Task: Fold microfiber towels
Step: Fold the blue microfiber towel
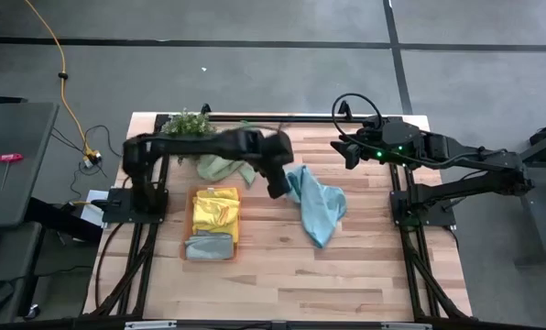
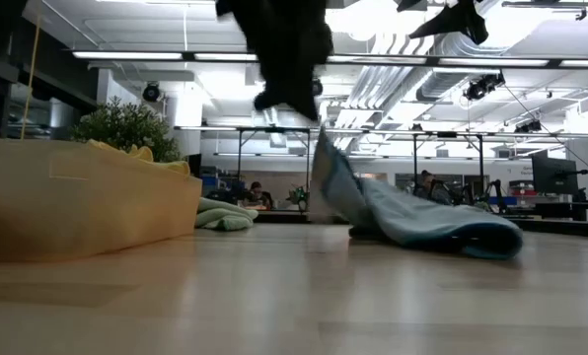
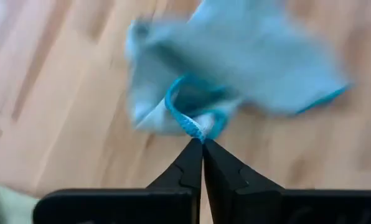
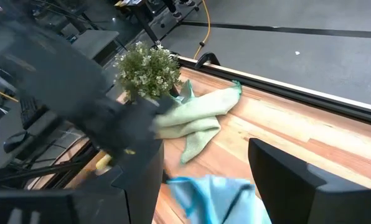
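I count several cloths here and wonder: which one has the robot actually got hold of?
The light blue towel in the middle of the table: the left gripper pinches its edge. The green towel lies loose; yellow and grey sit in the tray.

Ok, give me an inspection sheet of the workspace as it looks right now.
Surface: wooden table, bare at the front.
Job's things: blue towel crumpled mid-table; pale green towel crumpled near the plant; yellow towel and grey towel in the orange tray.
Clutter: small plant at the back edge.
Grippers: left pincer shut on the blue towel's hem; right pincer open, waiting at the back right.
Cables: yellow cable on the floor.
Surroundings: grey floor, workshop room behind.
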Action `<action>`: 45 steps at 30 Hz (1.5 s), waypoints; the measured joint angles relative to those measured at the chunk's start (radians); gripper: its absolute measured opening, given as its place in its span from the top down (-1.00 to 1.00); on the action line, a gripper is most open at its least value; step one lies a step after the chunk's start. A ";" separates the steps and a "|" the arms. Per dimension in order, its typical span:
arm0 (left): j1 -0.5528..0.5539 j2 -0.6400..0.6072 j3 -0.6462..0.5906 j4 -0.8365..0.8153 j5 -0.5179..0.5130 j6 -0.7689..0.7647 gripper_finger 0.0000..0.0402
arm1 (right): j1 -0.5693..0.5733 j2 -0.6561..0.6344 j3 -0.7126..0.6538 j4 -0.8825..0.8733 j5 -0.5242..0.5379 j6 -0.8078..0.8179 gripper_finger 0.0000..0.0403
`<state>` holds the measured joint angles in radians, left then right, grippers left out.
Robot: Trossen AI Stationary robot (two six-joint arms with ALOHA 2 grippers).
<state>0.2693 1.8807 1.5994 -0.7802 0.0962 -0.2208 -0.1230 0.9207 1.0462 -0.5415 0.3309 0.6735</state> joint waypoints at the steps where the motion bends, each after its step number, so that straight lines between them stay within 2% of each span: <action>1: -0.003 -0.027 0.025 -0.011 0.017 -0.014 0.99 | 0.000 0.000 0.000 0.000 0.000 0.000 -0.12; 6: -0.018 -0.125 0.157 -0.046 0.176 -0.115 1.00 | 0.000 0.000 0.000 -0.001 0.000 0.000 -0.12; 12: -0.044 -0.134 0.271 -0.044 0.417 -0.195 1.00 | 0.000 0.000 0.000 -0.001 -0.025 -0.001 -0.12; 14: -0.051 -0.135 0.277 -0.023 0.458 -0.195 1.00 | 0.000 0.000 0.000 -0.003 -0.060 -0.001 -0.12; 17: -0.030 -0.135 0.277 -0.055 0.404 -0.172 1.00 | 0.000 0.000 0.000 -0.032 -0.124 -0.001 -0.12; 20: 0.001 -0.115 0.278 -0.139 0.235 -0.128 1.00 | 0.000 0.000 0.000 -0.080 -0.177 0.001 -0.12; 22: 0.021 -0.086 0.276 -0.217 0.158 -0.090 1.00 | 0.001 0.000 0.000 -0.124 -0.213 0.021 -0.12; 26: 0.031 -0.021 0.275 -0.300 0.159 -0.041 1.00 | 0.007 0.003 0.000 -0.229 -0.281 0.045 -0.12; 29: 0.011 0.025 0.275 -0.322 0.158 -0.005 1.00 | 0.041 0.023 0.000 -0.311 -0.283 0.041 -0.12; 33: -0.037 0.069 0.275 -0.324 0.154 0.016 1.00 | 0.110 0.062 -0.055 -0.318 -0.280 0.026 -0.12; 38: -0.101 0.095 0.276 -0.324 0.113 0.034 1.00 | 0.192 0.118 -0.235 -0.137 -0.273 0.040 -0.12; 42: -0.128 0.094 0.276 -0.323 0.094 0.033 1.00 | 0.224 0.169 -0.400 0.127 -0.255 0.048 -0.12; 45: -0.130 0.090 0.276 -0.323 0.094 0.032 1.00 | 0.236 0.219 -0.486 0.298 -0.254 -0.026 -0.12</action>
<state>0.1395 1.9712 1.8755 -1.1034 0.1905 -0.1890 0.1131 1.1392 0.5599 -0.2437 0.0769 0.6472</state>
